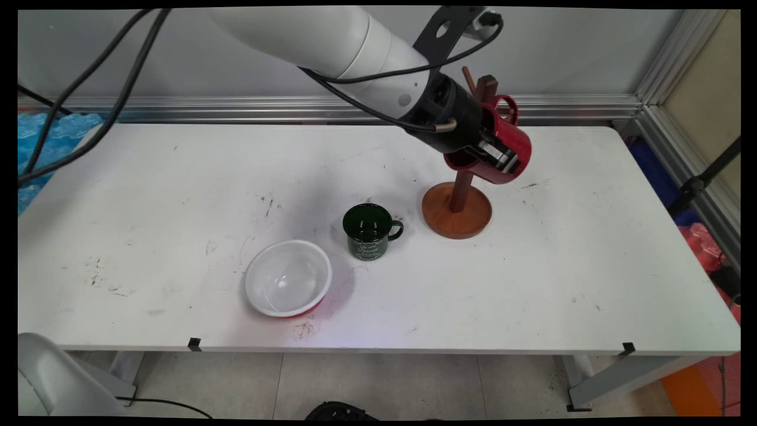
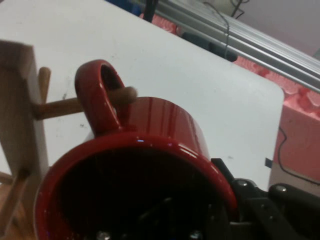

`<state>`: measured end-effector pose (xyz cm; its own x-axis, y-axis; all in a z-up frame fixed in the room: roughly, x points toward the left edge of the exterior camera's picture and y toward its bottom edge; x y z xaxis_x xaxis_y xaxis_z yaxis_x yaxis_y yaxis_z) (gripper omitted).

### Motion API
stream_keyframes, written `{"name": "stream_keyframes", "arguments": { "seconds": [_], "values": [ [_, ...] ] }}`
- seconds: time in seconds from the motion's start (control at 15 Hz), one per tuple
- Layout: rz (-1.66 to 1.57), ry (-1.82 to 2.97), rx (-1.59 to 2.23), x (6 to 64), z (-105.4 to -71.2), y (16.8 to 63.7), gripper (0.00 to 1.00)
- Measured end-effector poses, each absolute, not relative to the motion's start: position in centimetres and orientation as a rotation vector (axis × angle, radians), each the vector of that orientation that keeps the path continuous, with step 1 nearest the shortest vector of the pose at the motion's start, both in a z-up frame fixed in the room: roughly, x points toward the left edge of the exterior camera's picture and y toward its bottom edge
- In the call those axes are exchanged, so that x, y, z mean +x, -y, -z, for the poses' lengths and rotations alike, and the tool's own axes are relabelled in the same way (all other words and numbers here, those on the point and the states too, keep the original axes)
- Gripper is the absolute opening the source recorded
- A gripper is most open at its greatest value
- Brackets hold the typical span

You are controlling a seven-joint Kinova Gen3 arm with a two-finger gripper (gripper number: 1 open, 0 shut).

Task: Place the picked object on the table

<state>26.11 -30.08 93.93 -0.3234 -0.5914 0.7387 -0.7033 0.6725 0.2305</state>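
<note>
A white robot arm is reaching in from the upper left over a white desk [image 1: 177, 195], with black cables hanging from it. Its black tool [image 1: 495, 155] is holding a glossy red mug [image 1: 513, 145] up in the air beside a wooden mug stand [image 1: 456, 208] at the back right of the desk. One finger is sitting inside the mug's mouth and the other is lying along the outer wall, so the tool is closed on the mug's rim.

The mug is tilting on its side, its opening facing back toward the arm. In the hand view, the mug's handle [image 2: 97, 95] is ringing one of the stand's pegs [image 2: 85, 104], with the peg's rounded tip poking through the loop. The stand's upright post is rising just beside the mug, and its round base is resting on the desk below.

Nearer the front, a dark green mug [image 1: 368, 231] is standing upright just left of the stand's base, handle pointing right. A white bowl [image 1: 288, 278] with a red outside is sitting further forward and to the left, apart from the green mug.
</note>
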Motion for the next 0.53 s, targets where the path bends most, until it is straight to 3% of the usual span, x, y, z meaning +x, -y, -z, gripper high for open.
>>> {"name": "stream_keyframes", "arguments": {
  "seconds": [0.53],
  "values": [
    [-0.128,2.027,0.947,25.3,-95.9,27.9,0.0]
  ]
}}
